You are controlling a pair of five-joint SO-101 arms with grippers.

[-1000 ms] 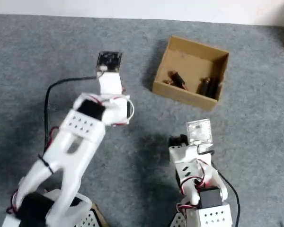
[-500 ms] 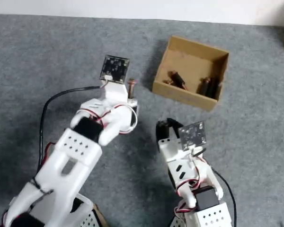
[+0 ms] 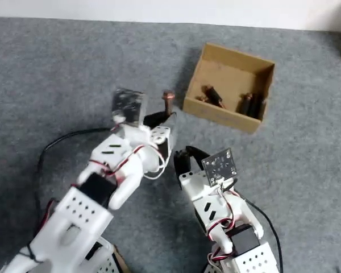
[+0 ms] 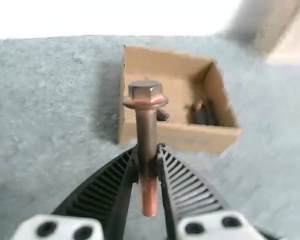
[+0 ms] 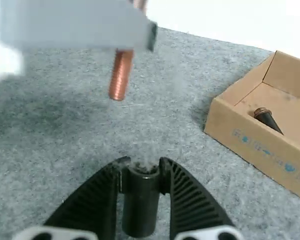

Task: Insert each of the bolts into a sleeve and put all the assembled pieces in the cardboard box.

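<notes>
Left claw (image 4: pixel 147 152) was clamped on the shank of a copper bolt (image 4: pixel 146 125), holding it roughly upright, head up, above the grey carpet (image 3: pixel 57 62) and near the cardboard box (image 3: pixel 219 116). Right claw (image 5: pixel 140 167) was closed around a dark sleeve (image 5: pixel 138 200), close to the bolt's threaded tip but apart from it. Dark assembled pieces (image 3: pixel 251 105) lay inside the box.

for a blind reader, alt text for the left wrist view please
The left gripper holds a copper-coloured bolt by its shank, hex head outward. Beyond it, an open cardboard box holding dark pieces sits on grey carpet.
</notes>
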